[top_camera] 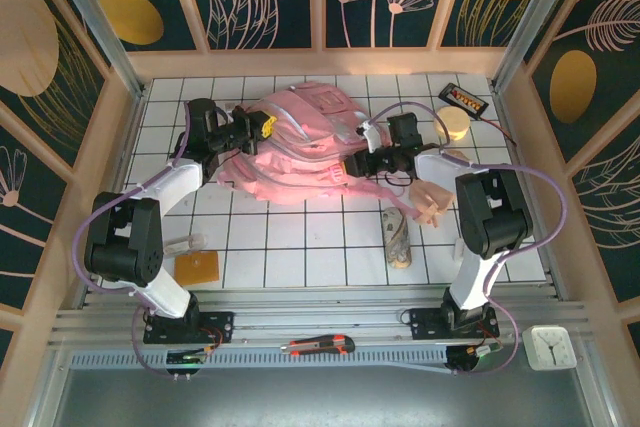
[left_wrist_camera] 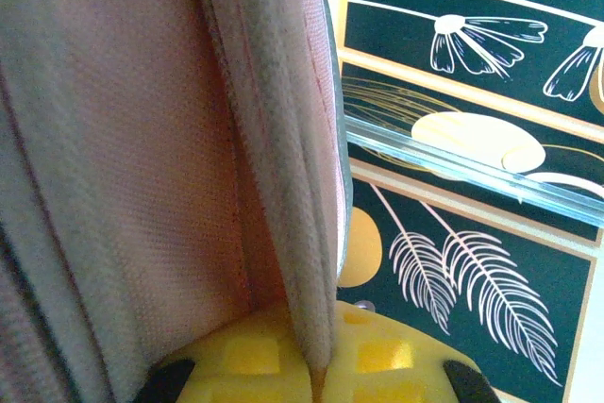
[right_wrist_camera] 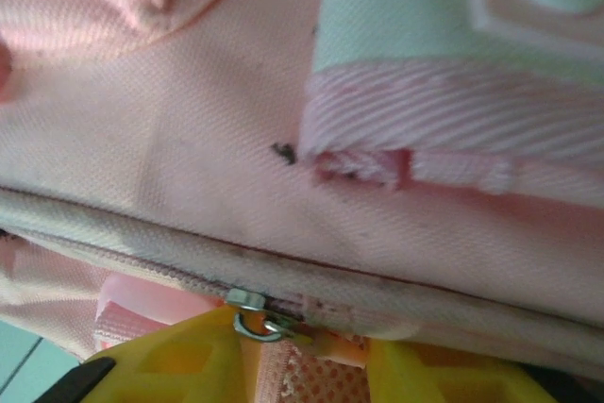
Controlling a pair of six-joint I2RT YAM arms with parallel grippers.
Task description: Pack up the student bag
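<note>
The student bag (top_camera: 300,147), big, pink and soft, lies at the back middle of the white gridded table (top_camera: 300,247). My left gripper (top_camera: 262,127) is at its left end, shut on a grey-pink fabric edge of the bag (left_wrist_camera: 283,139); in the left wrist view the yellow fingers (left_wrist_camera: 396,356) pinch that edge at the left gripper (left_wrist_camera: 321,375). My right gripper (top_camera: 352,164) is at the bag's right front. In the right wrist view its yellow fingers (right_wrist_camera: 179,365) stand apart at the right gripper (right_wrist_camera: 304,365), with the metal zipper slider (right_wrist_camera: 255,313) and its pull tab between them.
A beige cloth piece (top_camera: 432,199) and a cylindrical item (top_camera: 398,237) lie right of the bag. A black box (top_camera: 465,99) and a pale round thing (top_camera: 455,124) sit at the back right. An orange square (top_camera: 197,267) lies front left. A cutter (top_camera: 318,347) rests on the front rail.
</note>
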